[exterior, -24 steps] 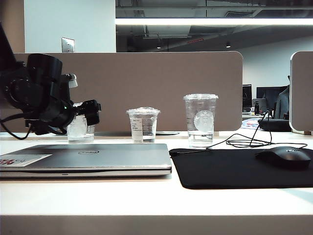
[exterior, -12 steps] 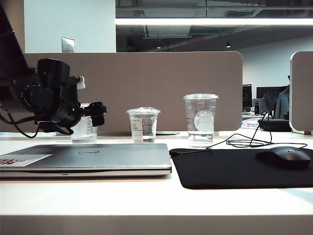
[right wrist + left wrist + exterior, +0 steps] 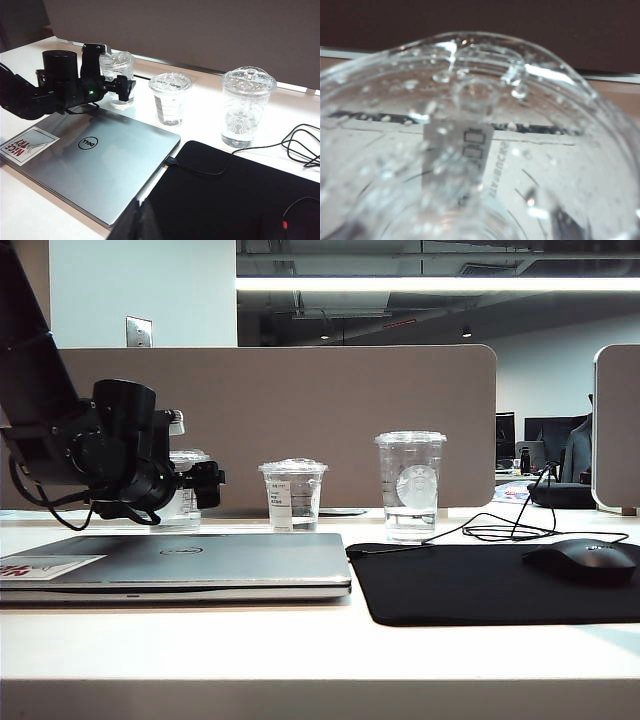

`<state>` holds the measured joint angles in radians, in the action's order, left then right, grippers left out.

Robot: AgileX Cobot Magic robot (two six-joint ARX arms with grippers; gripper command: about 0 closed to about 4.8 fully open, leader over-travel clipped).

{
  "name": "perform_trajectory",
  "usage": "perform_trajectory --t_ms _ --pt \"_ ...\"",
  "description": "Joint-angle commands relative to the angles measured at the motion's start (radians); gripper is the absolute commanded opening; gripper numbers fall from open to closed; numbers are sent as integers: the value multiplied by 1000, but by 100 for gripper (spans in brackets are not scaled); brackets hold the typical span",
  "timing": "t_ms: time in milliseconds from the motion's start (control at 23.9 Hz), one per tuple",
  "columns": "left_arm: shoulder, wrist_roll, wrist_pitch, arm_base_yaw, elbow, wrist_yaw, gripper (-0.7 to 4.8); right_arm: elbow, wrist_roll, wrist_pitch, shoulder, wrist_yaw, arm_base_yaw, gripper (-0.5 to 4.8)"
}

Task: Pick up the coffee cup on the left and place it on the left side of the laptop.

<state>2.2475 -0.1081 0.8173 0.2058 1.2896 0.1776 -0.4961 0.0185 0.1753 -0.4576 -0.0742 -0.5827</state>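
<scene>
Three clear lidded cups stand in a row behind the laptop and the black mouse mat, all in front of the beige partition. From my remote seat I see the coffee cup at the left end of this row, upright on the white table, just behind the far edge of the closed silver laptop. My left gripper is at this cup: one black finger shows across the front of the cup in the right wrist view, and the other side is hidden by the cup. The jaws stand wide, on both sides of the cup, and I cannot tell if they touch its wall. In the left wrist view the cup lid fills nearly everything, very near to the camera, with water drops on it and a printed label seen through the plastic. The shorter cup with a white label is in the middle, and the tallest cup with a round logo is at the right, near the mat. A black mouse lies on the mat. My right gripper is shut and holds nothing.
</scene>
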Motion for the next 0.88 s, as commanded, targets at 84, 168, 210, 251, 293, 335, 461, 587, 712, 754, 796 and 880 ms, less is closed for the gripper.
perform_trajectory --t_ms 84,168,210,251,293,335,461,587,712,754,796,880 --pt "23 3 5 0 39 2 479 -7 0 -22 0 6 -1 -4" --pt "31 4 6 0 47 0 479 -7 0 -22 0 6 -1 -4" --pt "37 4 6 0 53 0 479 -7 0 -22 0 6 -1 -4" --pt "38 4 6 0 56 1 479 -7 0 -22 0 6 -1 -4" --pt "40 6 6 0 56 2 479 -7 0 -21 0 6 -1 -4" --pt "40 7 6 0 56 2 479 -7 0 -22 0 6 -1 -4" --pt "42 7 6 0 56 3 479 -7 0 -21 0 6 -1 -4" --pt "42 8 7 0 56 3 479 -7 0 -21 0 6 -1 -4" --pt "42 29 8 0 56 2 414 -7 0 -21 0 6 -1 -4" --pt "42 29 9 0 56 2 365 -7 0 -21 0 6 -1 -4" --pt "42 29 10 0 56 2 337 -7 0 -21 0 6 -1 -4" --pt "42 29 10 0 56 2 286 -7 0 -21 -1 6 -1 -4"
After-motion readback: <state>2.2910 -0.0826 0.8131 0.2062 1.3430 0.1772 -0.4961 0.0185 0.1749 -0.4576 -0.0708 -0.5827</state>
